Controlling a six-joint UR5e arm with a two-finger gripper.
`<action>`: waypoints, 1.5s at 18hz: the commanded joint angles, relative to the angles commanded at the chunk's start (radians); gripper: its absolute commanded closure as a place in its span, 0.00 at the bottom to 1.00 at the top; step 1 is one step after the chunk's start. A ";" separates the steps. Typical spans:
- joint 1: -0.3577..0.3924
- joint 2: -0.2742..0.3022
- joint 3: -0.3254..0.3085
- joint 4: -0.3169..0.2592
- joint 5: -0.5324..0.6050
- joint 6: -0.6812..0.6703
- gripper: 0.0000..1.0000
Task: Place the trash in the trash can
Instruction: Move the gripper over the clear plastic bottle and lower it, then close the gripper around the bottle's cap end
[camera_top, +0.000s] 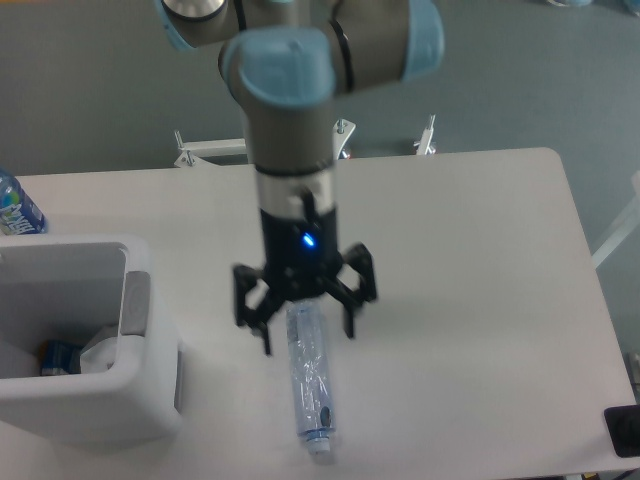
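Observation:
A flattened clear plastic bottle with a bluish label and white cap lies on the white table, cap toward the front edge. My gripper hangs open right above the bottle's upper end, one finger on each side, holding nothing. The white trash can stands at the front left. Inside it lies a crumpled white wrapper beside something blue.
An upright water bottle with a blue label stands at the far left edge behind the can. The robot's base and metal brackets are beyond the table's back edge. A dark object sits at the front right corner.

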 joint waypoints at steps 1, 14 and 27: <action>0.005 -0.028 0.000 0.002 0.002 0.018 0.00; -0.014 -0.255 0.020 0.097 0.048 0.115 0.00; -0.067 -0.324 0.041 0.100 0.064 0.065 0.00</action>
